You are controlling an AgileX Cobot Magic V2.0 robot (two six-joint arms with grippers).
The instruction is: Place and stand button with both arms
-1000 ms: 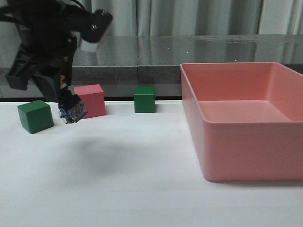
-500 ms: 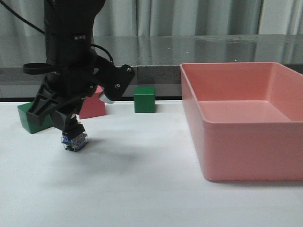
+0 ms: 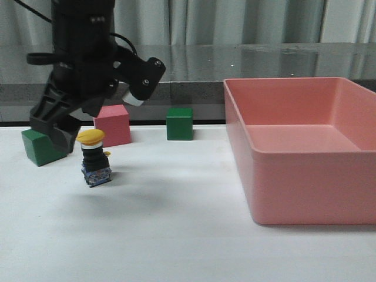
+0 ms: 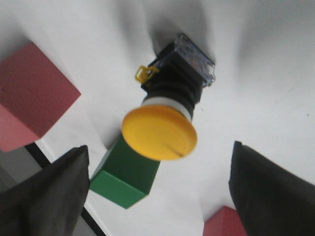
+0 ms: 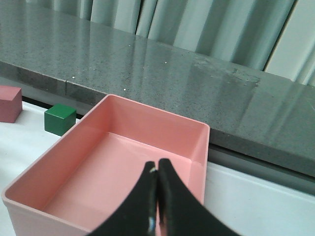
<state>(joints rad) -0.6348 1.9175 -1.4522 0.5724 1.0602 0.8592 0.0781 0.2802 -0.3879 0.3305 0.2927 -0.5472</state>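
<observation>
The button (image 3: 95,158) stands upright on the white table, its yellow cap (image 3: 90,136) on top and its blue base down. My left gripper (image 3: 67,134) is open just above and behind it, not touching it. In the left wrist view the button (image 4: 170,105) shows free between the two spread dark fingers (image 4: 49,196), with my left gripper (image 4: 158,147) centred over the cap. My right gripper (image 5: 157,169) is shut and empty above the pink bin (image 5: 157,112). It does not show in the front view.
A green cube (image 3: 42,147) sits left of the button, partly hidden by the arm. A pink cube (image 3: 113,124) and a second green cube (image 3: 179,123) stand behind. The large pink bin (image 3: 305,188) fills the right side of the table.
The left gripper carried the button down to the table, let go and rose a little. The button now stands free with its yellow cap showing.
</observation>
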